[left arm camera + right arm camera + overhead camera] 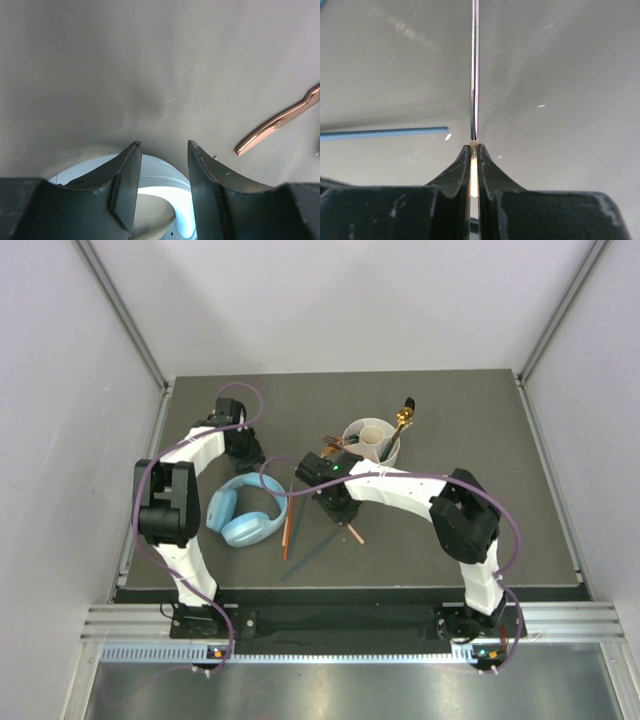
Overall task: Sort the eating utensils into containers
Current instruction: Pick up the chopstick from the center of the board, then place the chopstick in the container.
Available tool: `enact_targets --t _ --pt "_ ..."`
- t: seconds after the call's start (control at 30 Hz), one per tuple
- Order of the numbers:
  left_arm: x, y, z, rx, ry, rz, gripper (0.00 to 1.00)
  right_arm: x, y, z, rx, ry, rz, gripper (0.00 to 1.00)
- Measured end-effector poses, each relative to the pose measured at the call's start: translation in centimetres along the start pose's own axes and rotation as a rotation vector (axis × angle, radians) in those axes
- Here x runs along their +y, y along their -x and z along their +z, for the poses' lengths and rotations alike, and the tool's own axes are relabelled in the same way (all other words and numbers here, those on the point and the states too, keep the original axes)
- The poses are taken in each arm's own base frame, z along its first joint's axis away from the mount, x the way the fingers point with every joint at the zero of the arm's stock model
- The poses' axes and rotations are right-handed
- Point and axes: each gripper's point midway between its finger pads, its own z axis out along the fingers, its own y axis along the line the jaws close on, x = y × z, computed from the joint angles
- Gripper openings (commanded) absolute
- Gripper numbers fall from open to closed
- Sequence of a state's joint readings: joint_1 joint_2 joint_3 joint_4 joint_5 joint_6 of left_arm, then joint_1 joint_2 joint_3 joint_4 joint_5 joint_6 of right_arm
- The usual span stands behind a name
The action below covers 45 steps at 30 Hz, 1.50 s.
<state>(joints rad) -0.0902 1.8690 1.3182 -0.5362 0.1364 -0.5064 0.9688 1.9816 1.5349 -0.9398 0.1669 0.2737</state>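
The right gripper (475, 147) was clamped shut on a thin shiny utensil (475, 70), which ran straight out ahead of the closed fingertips above the grey table (480, 510). It showed edge-on, so its kind could not be told. To the left of this gripper, a dark teal chopstick (380, 133) lay flat on the table, clear of the fingers.

From overhead, the right gripper (338, 502) sat near the middle of the table. The white divided holder (365, 428) stood near it on its far right, toward the back of the table. A gold utensil (403, 420) leaned out over the holder's right rim; which compartment held it could not be made out. An orange chopstick (288, 530) lay just to the left of the right gripper, and the teal chopstick (318, 543) lay on its near side. A short copper-coloured piece (353, 533) showed just beside the gripper; whether it was the held utensil could not be told.

The left gripper (162, 145) stood with its jaws apart and nothing between them. The light blue headphones (155, 170) lay directly beneath it, and a rose-gold utensil (277, 125) rested on the table off to its right, apart from the fingers.
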Motion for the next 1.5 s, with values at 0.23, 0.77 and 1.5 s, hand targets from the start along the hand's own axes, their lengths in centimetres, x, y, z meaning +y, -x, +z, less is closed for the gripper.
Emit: enact_targets --t 0.23,0.77,1.5 --pt "-0.3 -0.1 -0.1 0.005 -0.014 0.006 0.47 -2.0 1.5 -1.2 -0.067 -0.088 0.006 0.0" --pt "-0.8 -0.5 -0.1 0.013 -0.027 0.021 0.47 -10.5 8.6 -13.6 -0.546 -0.173 0.128 0.0" --pt "-1.9 -1.2 0.1 0.015 -0.028 0.063 0.47 -14.9 14.3 -9.9 -0.729 -0.22 0.062 0.0"
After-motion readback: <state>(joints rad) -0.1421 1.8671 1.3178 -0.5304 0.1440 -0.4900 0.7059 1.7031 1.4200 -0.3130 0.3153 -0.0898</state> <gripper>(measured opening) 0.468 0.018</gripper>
